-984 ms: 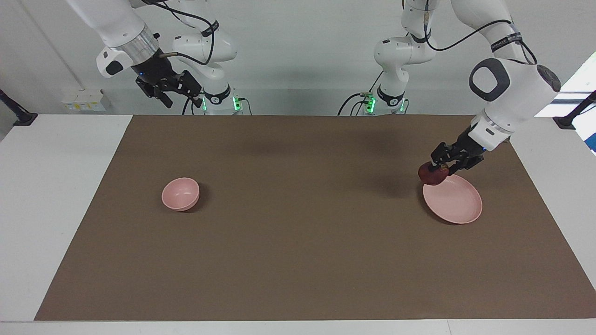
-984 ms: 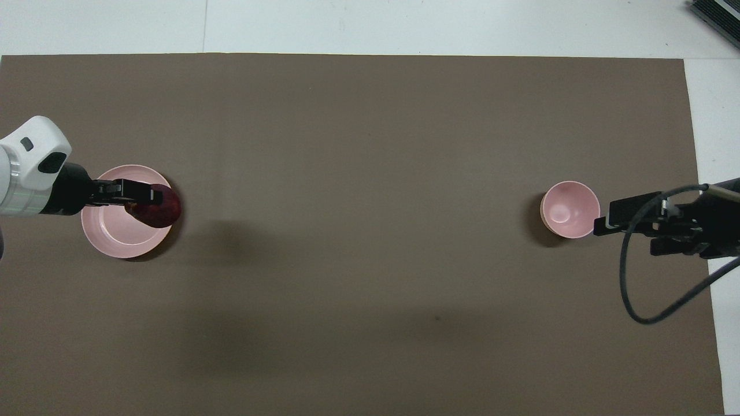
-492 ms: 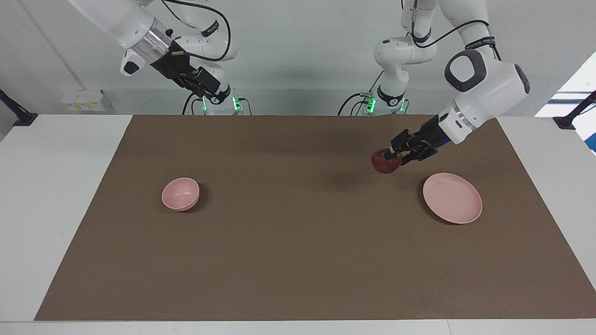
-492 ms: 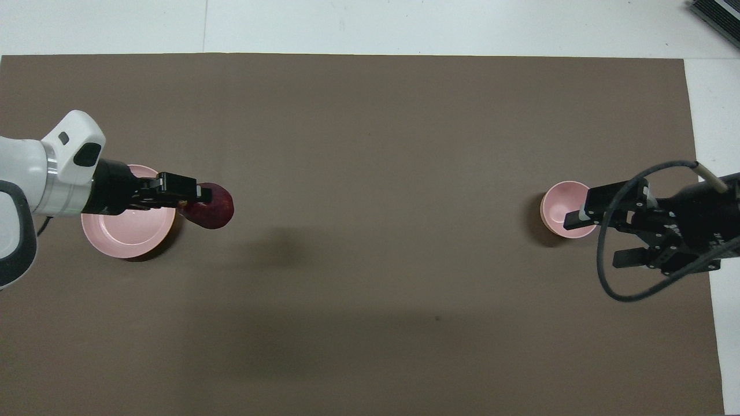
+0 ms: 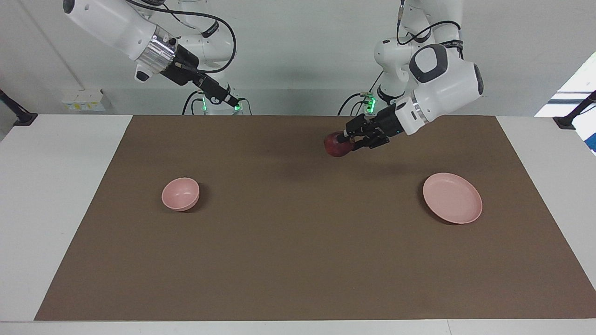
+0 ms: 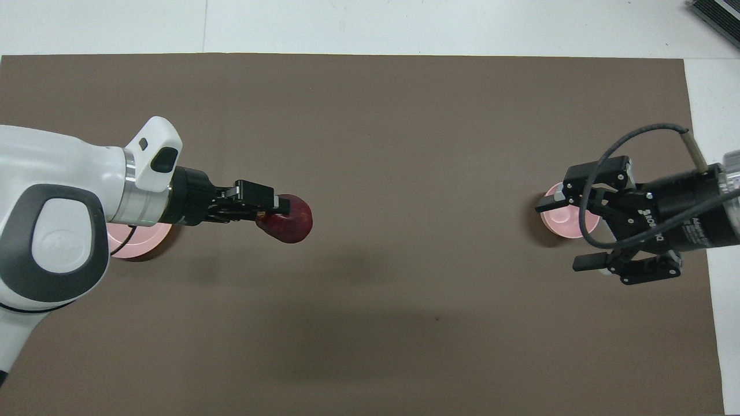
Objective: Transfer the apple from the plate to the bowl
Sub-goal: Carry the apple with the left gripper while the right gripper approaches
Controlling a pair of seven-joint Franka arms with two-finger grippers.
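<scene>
The dark red apple (image 5: 337,144) hangs in my left gripper (image 5: 348,139), which is shut on it above the brown mat, between the plate and the middle of the table. It also shows in the overhead view (image 6: 289,219) with the left gripper (image 6: 276,207). The flat pink plate (image 5: 452,198) lies bare toward the left arm's end; in the overhead view the arm covers most of the plate (image 6: 147,240). The small deep pink bowl (image 5: 180,193) stands toward the right arm's end. My right gripper (image 5: 228,98) is open and raised high; seen from above, the right gripper (image 6: 569,234) overlaps the bowl (image 6: 558,219).
A brown mat (image 5: 298,242) covers most of the white table (image 5: 56,186). Nothing else lies on the mat between the plate and the bowl.
My left gripper has carried the apple up off the plate and toward the middle of the table. My right gripper has swung out over the bowl's area.
</scene>
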